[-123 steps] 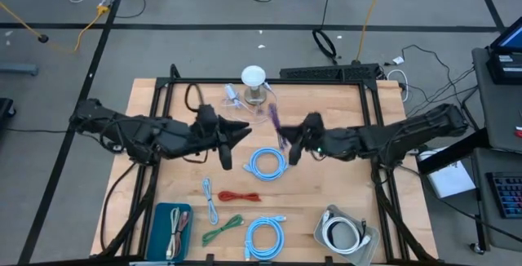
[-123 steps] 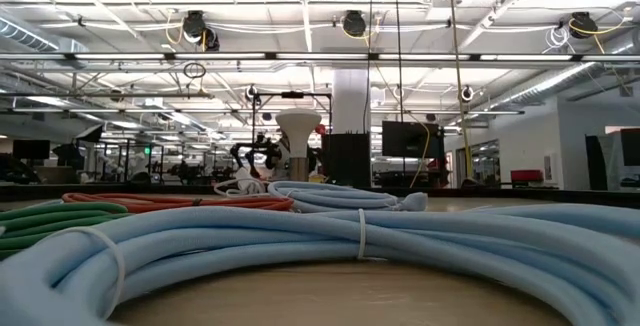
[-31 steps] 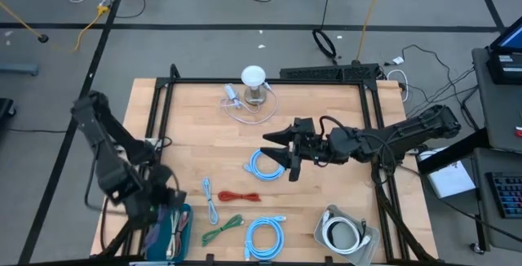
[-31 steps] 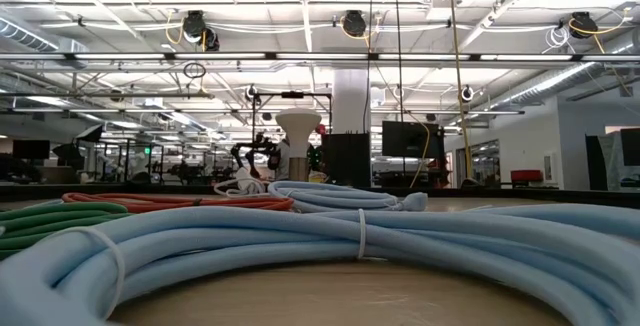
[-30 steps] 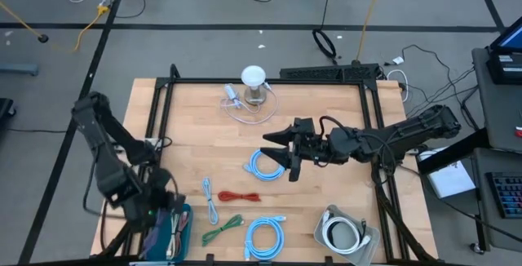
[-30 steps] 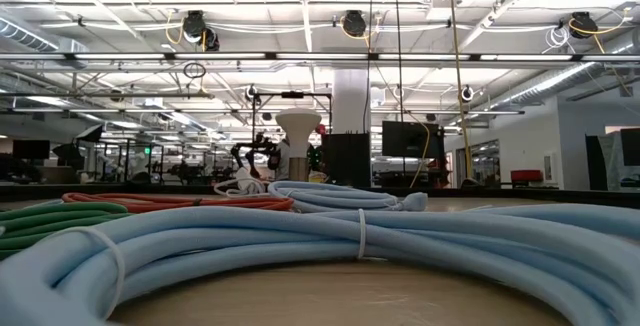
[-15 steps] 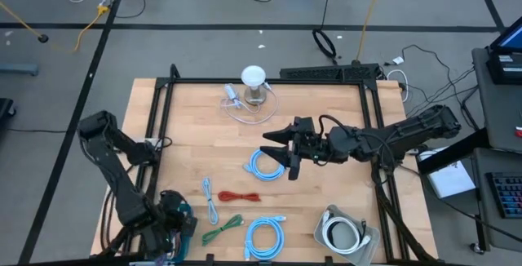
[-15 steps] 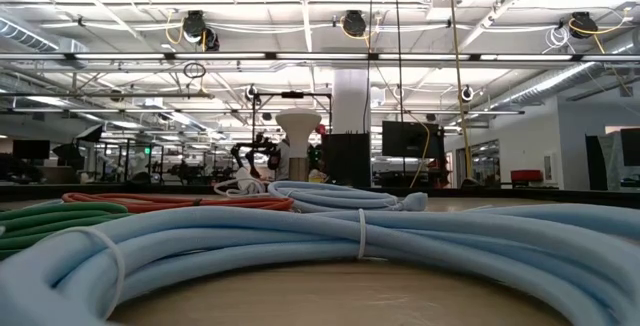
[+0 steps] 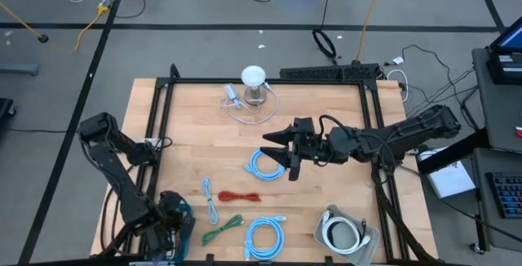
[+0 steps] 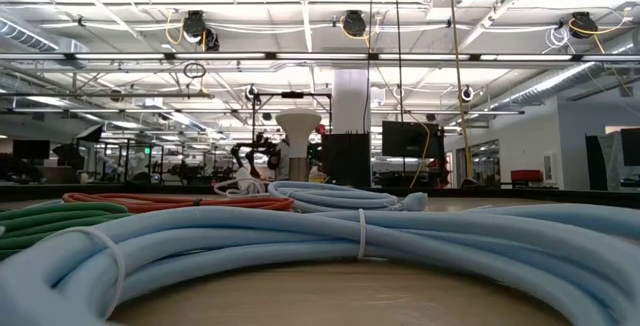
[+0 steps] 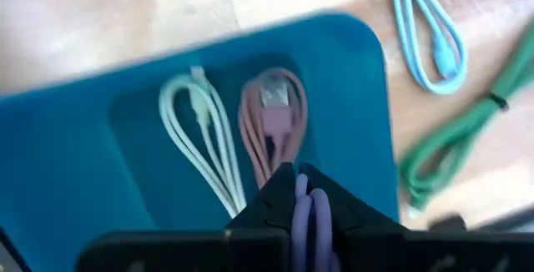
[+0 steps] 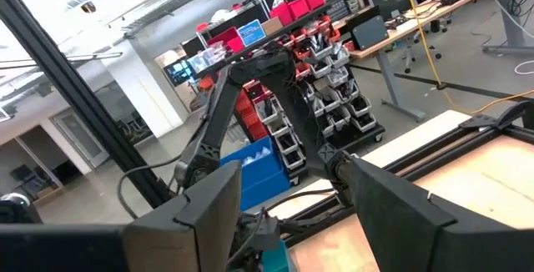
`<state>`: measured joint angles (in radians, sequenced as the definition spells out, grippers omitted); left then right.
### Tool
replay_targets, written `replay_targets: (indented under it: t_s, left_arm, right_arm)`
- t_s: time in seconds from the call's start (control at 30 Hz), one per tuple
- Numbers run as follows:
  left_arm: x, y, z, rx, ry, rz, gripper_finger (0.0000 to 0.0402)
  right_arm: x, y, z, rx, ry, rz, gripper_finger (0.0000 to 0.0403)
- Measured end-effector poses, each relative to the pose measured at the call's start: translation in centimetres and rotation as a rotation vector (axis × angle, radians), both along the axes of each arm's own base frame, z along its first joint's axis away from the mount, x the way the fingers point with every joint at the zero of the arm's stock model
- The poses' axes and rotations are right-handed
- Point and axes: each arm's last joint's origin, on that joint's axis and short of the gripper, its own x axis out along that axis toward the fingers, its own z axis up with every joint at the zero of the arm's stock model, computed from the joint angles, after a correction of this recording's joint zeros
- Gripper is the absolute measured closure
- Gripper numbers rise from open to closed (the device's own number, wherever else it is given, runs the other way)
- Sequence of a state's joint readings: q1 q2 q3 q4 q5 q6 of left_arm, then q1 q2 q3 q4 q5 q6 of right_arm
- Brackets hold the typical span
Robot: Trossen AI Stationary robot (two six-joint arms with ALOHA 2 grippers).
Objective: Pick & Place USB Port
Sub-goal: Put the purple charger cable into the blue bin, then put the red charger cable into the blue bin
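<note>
while my left gripper (image 11: pixel 304 190) hangs low over the teal tray (image 11: pixel 75 155) at the table's near left corner, its fingers are pinched together on a purple cable (image 11: pixel 306 222), which i take to be the usb cable i am moving, though only a short loop of it shows between the tips. in the left wrist view the tray already holds a pale white cable (image 11: pixel 200 138) and a reddish-brown cable (image 11: pixel 274 126) lying side by side, both just beyond the fingertips. outside the tray, on the wood, i see a light blue cable (image 11: pixel 425 30) and a green cable (image 11: pixel 455 143) beside it. from above, the left arm bends down along the table's left edge to the tray (image 9: pixel 181 232). my right gripper (image 9: pixel 277 157) waits over the middle of the table with its fingers spread wide and nothing between them, just above a light blue coil (image 9: pixel 265 166). a red cable (image 9: pixel 236 196) lies near the table's middle, and a white coil (image 9: pixel 341 232) sits in the grey bin at the near right.
</note>
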<state>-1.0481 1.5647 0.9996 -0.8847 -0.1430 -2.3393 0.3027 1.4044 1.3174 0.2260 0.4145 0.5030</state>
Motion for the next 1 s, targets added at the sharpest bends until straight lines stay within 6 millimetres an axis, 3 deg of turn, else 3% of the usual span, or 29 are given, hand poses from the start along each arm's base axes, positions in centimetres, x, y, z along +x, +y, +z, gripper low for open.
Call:
replay_targets:
  t_s: [0.2, 0.5, 0.8, 1.0]
  left_arm:
    - [-0.1, 0.3, -0.4, 0.029, -0.005, 0.002, 0.0373]
    - [-0.4, 0.8, -0.1, 0.062, -0.002, -0.015, 0.0391]
    - [-0.6, 1.2, 0.7, 0.052, -0.008, -0.03, 0.0306]
    - [-0.7, 1.3, 0.7, 0.053, 0.002, -0.031, 0.0281]
  right_arm:
    - [-0.1, 0.2, 0.0, 0.005, -0.001, 0.008, 0.0188]
    - [0.0, 0.1, 0.0, 0.008, -0.002, 0.003, 0.0188]
    - [0.0, 0.0, 0.0, 0.01, -0.005, -0.006, 0.0188]
    - [0.0, 0.0, 0.0, 0.01, -0.005, -0.006, 0.0188]
